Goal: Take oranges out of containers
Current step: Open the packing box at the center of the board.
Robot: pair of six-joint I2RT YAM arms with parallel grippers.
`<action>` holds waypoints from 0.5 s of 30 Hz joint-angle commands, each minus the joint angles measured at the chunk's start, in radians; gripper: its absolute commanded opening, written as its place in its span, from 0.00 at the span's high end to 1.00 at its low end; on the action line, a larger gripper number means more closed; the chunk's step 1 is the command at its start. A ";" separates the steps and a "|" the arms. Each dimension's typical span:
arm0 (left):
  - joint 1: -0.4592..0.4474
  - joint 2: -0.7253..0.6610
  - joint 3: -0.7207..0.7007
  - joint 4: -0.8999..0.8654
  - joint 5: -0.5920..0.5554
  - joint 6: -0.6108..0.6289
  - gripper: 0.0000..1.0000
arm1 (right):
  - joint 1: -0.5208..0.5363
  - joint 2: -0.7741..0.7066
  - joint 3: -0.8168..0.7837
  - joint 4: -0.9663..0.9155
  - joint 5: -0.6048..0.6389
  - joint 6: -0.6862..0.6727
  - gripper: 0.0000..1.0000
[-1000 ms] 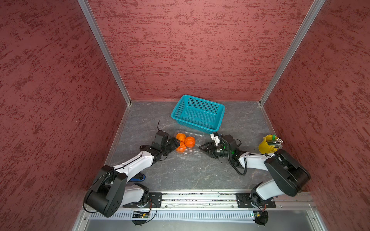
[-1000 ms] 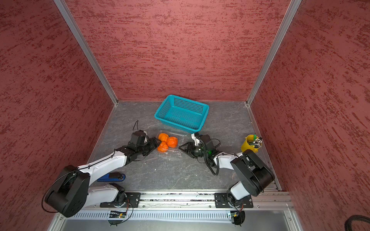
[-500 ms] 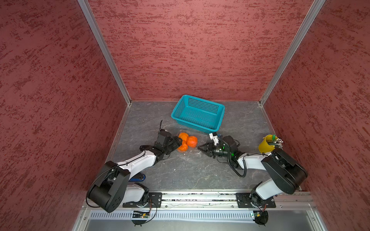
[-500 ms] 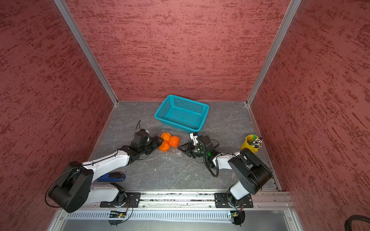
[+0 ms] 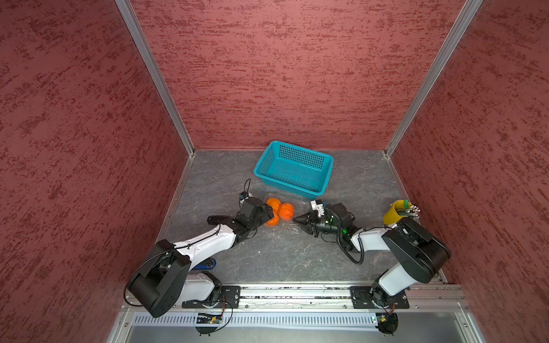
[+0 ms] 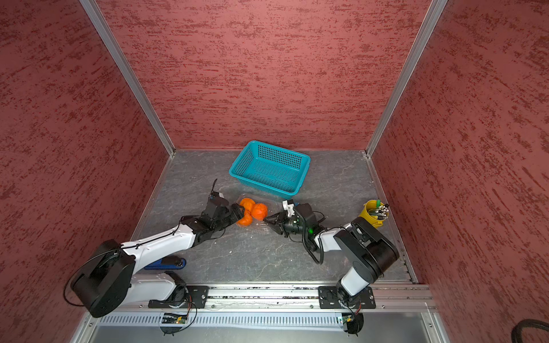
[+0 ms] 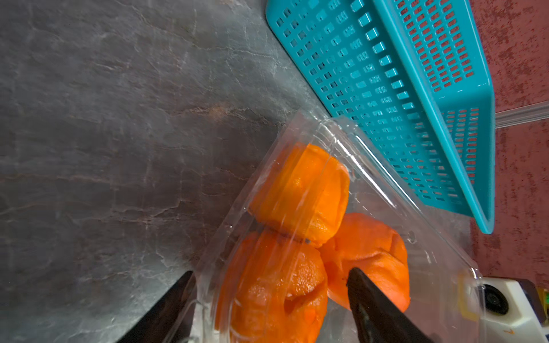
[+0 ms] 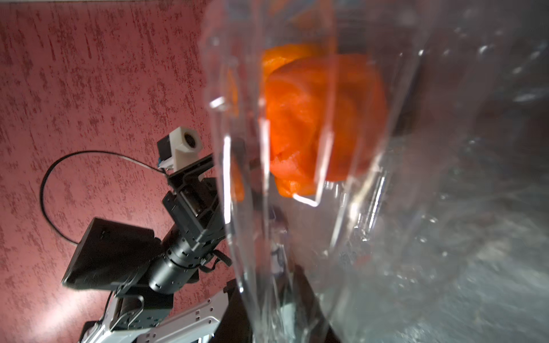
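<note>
A: Left wrist view, what's there?
B: Three bright, lumpy oranges [image 7: 300,193] bunched in the clear ribbed plastic clamshell container [image 7: 371,166], just before the teal perforated plastic basket [image 5: 300,149]. My left gripper [image 7: 271,271] gapes, straddling the nearest one.
A: Right gripper [image 5: 297,221]?
B: Tips at the container's far end; I can't tell its grip.

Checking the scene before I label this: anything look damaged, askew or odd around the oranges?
Yes. All three oranges look creased and dented, not smoothly round, and they are bunched together at one end of the clear clamshell container. Whether the container sits flat I cannot tell.
</note>
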 commanded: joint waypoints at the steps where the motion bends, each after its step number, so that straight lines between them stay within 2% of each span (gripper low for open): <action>1: -0.106 0.025 0.028 -0.156 -0.020 0.051 0.21 | 0.024 -0.009 0.016 0.119 0.010 0.071 0.69; 10: -0.213 0.014 0.059 -0.281 -0.178 0.056 0.21 | 0.022 -0.070 0.045 0.052 0.020 0.075 0.64; 15: -0.254 0.026 0.064 -0.316 -0.233 0.049 0.21 | 0.016 -0.073 0.039 0.081 0.016 0.119 0.63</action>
